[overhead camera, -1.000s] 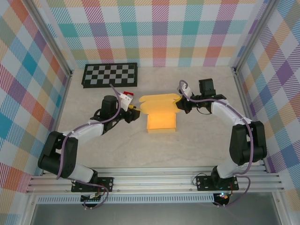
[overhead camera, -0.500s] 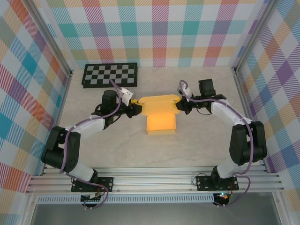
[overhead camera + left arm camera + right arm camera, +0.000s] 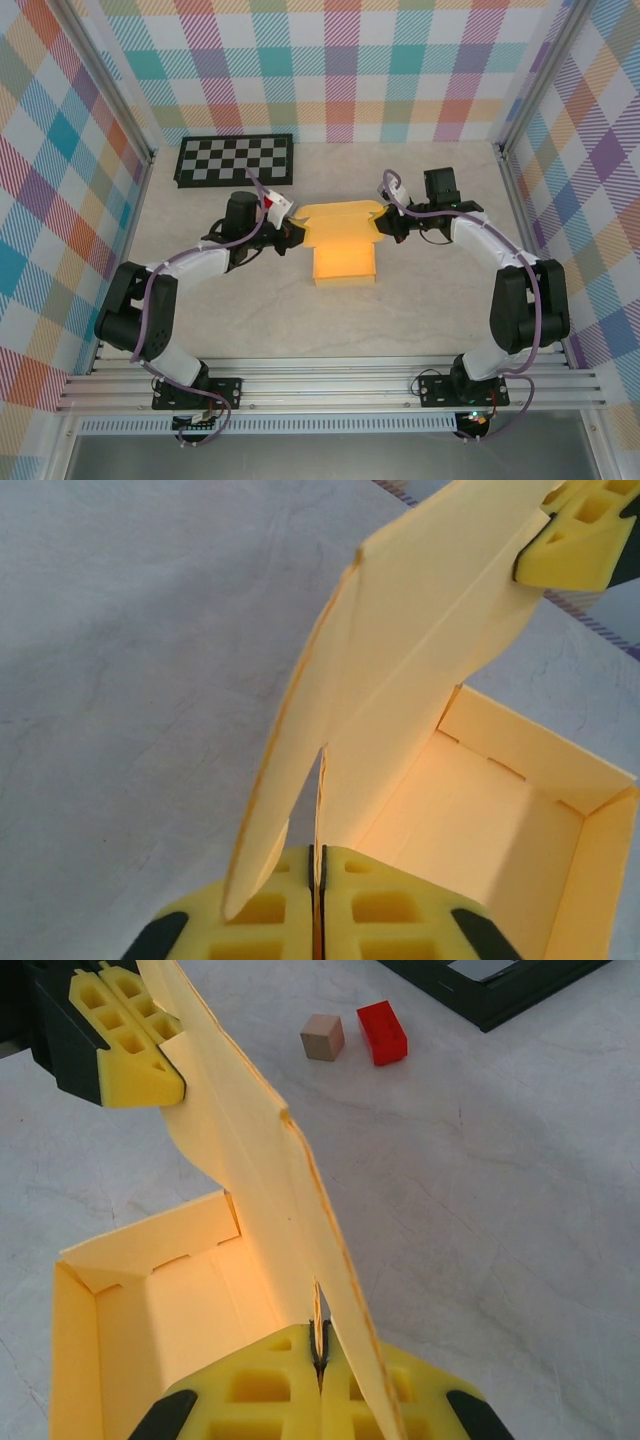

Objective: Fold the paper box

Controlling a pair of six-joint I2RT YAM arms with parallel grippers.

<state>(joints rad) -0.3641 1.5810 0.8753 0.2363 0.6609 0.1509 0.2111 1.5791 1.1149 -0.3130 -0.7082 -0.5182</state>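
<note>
Pastel plaid walls (image 3: 340,60) enclose a pale, marbled table (image 3: 430,300), with an aluminium rail (image 3: 330,385) along its near edge carrying the two arm bases. A black-and-white checkerboard (image 3: 235,160) lies at the far left of the table. The paper box (image 3: 343,258) sits near the middle of the table as a shallow open tray, its long flap standing up along the far side.

The left end effector (image 3: 318,880) is clamped tight on the left end of that flap. A second ago it stood just off the box's left edge with its jaws partly apart, and the left arm has since swung in towards the box. The right end effector (image 3: 318,1350) pinches the flap's right end, jaws closed on the card, as it did before. The box has not shifted.

A small red block (image 3: 382,1032) and a tan cube (image 3: 322,1037) lie side by side on the table near the checkerboard.
</note>
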